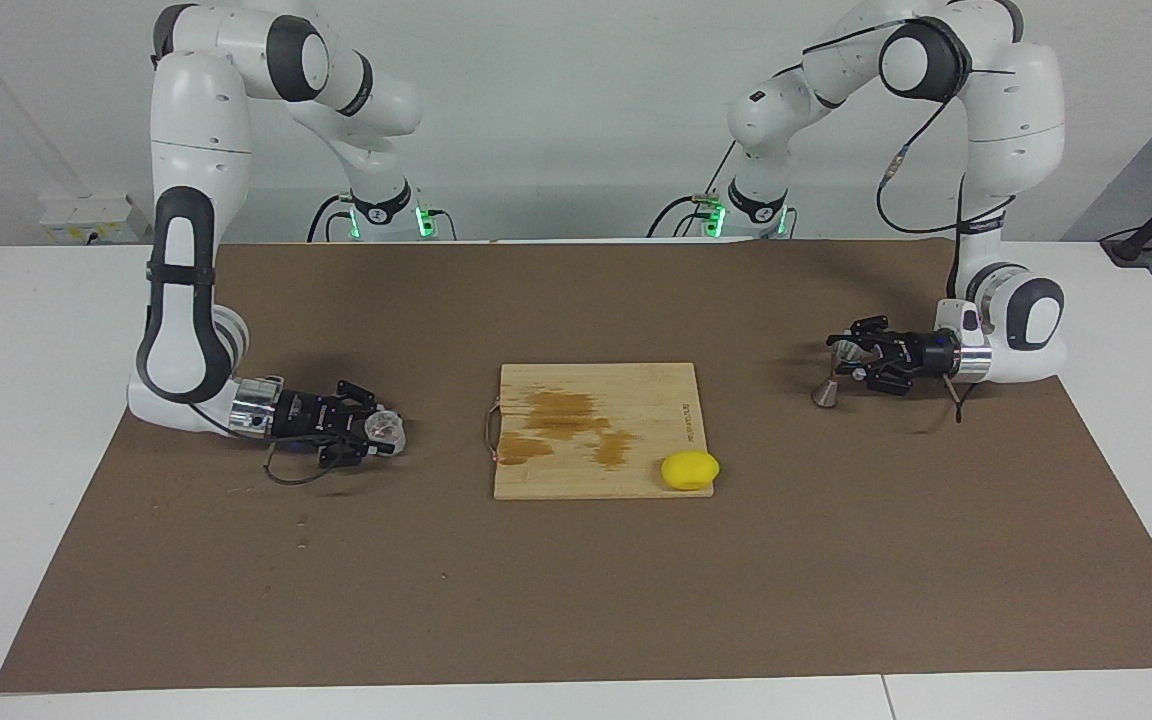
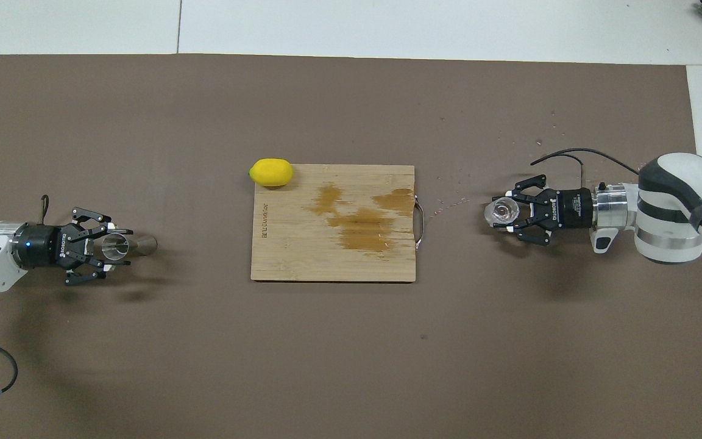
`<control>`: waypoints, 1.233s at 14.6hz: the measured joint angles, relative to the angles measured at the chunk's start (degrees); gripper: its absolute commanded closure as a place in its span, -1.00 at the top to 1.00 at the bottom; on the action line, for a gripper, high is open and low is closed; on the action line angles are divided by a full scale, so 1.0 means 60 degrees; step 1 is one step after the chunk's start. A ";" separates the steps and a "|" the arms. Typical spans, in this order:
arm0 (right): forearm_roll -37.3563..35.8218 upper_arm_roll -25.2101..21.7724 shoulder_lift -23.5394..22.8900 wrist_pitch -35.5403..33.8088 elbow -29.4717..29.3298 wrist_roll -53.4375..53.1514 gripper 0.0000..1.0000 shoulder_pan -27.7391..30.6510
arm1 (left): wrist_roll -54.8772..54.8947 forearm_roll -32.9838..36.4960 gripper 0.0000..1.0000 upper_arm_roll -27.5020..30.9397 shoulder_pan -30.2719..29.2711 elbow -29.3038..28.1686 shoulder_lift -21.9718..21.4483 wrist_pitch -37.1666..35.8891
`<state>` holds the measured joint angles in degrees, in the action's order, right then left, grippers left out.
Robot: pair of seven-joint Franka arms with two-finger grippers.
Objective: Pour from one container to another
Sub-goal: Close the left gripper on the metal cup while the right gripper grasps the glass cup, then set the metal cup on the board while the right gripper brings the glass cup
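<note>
The small clear glass cup (image 1: 388,428) (image 2: 502,211) sits upright between the fingers of my right gripper (image 1: 381,432) (image 2: 507,213), low over the brown mat toward the right arm's end of the table. The gripper is shut on it. The steel hourglass-shaped jigger (image 1: 825,392) (image 2: 144,245) stands upright at the left arm's end of the table. My left gripper (image 1: 846,358) (image 2: 113,245) is closing around its upper cone. I cannot tell whether the jigger's base touches the mat. The two containers are far apart, with the board between them.
A wooden cutting board (image 1: 656,400) (image 2: 290,256) with brown wet stains lies in the middle of the mat. A yellow lemon (image 1: 690,470) (image 2: 272,172) sits at its corner. Small specks (image 2: 451,203) lie on the mat between board and glass.
</note>
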<state>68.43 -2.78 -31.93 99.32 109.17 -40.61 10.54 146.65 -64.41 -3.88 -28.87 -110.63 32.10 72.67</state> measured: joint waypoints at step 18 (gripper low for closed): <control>0.0076 0.0079 0.1910 0.0877 -0.0237 -0.1909 -1.00 -0.0989 | -0.1553 -0.2064 -0.48 -0.0100 0.2336 -0.0591 -0.1246 0.1311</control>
<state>68.89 -2.30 -20.46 104.58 107.75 -52.06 4.60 137.33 -76.80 -4.47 -14.85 -114.17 24.62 80.54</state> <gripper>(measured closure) 0.489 0.498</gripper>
